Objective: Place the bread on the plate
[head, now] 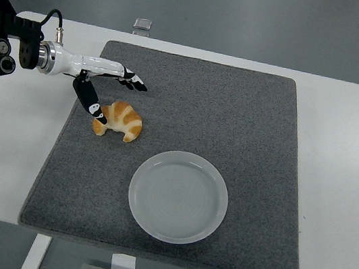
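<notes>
Closest to the desk's (6,148) near edge is the empty plate (178,196), sitting on the grey mat (237,116). The bread (119,120) lies on the mat just up and left of it, not touching it. Left hand (103,78) is right over the bread, fingers (133,81) spread open, thumb tip at its left end.

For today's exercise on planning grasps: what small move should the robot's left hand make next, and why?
Probably lower the left hand around the croissant. Its thumb already reaches the croissant's left end and its fingers are spread above and beyond it, holding nothing, while the plate is empty.
</notes>
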{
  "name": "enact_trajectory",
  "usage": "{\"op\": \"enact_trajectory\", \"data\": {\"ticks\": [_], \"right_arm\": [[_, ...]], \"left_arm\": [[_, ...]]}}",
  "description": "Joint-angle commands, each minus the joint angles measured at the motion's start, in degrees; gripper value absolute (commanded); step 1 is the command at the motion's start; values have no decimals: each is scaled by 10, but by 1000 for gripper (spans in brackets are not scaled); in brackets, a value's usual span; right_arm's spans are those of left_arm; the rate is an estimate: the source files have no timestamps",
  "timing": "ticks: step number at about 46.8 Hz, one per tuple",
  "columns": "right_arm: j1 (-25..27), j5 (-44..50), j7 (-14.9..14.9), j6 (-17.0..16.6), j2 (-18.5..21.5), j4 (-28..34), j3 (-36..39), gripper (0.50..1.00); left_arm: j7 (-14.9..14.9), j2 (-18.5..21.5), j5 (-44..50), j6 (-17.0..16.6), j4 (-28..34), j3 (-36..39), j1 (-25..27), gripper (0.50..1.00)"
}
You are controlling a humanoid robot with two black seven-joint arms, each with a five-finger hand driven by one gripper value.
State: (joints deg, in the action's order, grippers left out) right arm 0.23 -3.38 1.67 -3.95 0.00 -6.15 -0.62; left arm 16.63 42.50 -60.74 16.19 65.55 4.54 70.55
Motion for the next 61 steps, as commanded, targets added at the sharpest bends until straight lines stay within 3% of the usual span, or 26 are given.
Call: {"op": "enact_trajectory", "data": {"ticks": [1, 22, 40, 56, 61], "right_arm": [[-1, 0, 0, 0, 0, 0, 0, 952], [-1, 0, 0, 0, 0, 0, 0, 952], [0, 0, 0, 0, 0, 0, 0, 952], [0, 0, 0, 0, 0, 0, 0, 952], [-1, 0, 0, 0, 0, 0, 0, 952]], "left_arm": [[1, -3, -1, 0, 0, 1, -1, 979], [2, -14, -17, -1, 1, 12, -12, 939], [2, -33, -31, -28, -2, 13, -32, 894], [2, -37, -47, -39, -5, 13, -39, 829], [2, -37, -48, -41, -5, 13, -39, 776]]}}
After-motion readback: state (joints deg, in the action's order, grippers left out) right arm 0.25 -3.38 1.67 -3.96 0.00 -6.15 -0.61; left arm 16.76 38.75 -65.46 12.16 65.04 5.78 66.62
